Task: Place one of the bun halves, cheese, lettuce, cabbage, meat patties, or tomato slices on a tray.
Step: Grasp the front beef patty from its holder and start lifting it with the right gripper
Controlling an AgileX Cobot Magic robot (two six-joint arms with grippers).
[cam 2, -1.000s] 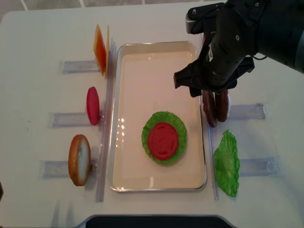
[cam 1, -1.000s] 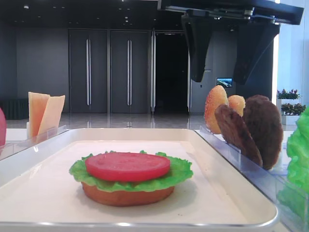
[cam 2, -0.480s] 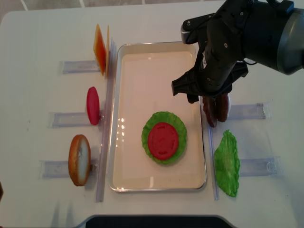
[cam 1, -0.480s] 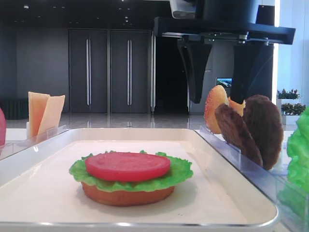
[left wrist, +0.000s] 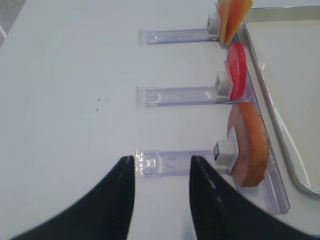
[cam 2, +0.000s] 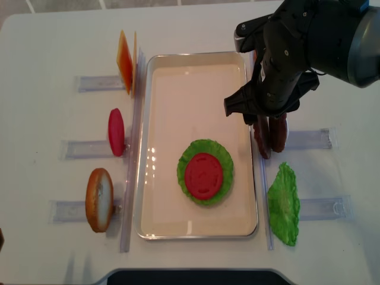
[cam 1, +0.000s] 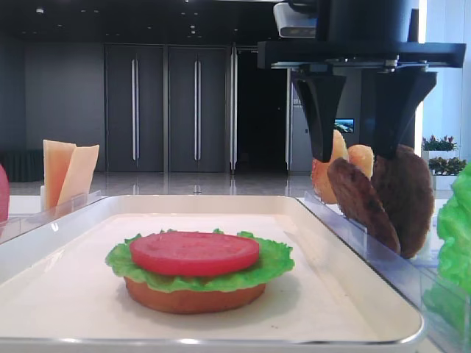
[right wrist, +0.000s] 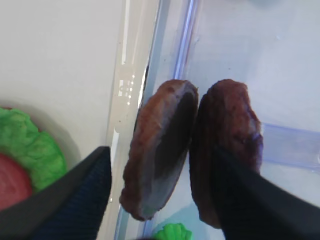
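The right gripper point(right wrist: 160, 200) has come down since a second ago, fingers point(cam 1: 321, 118) wide apart and now above the two meat patties point(right wrist: 160, 150) upright in their rack beside the tray point(cam 2: 196, 89). Nothing is gripped; closing looks next.

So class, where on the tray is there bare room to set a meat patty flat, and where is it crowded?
Bare: the tray's far half, between the cheese side and the right gripper. Crowded: the near middle, where tomato slice lies on lettuce, and the rack edge by the meat patties.
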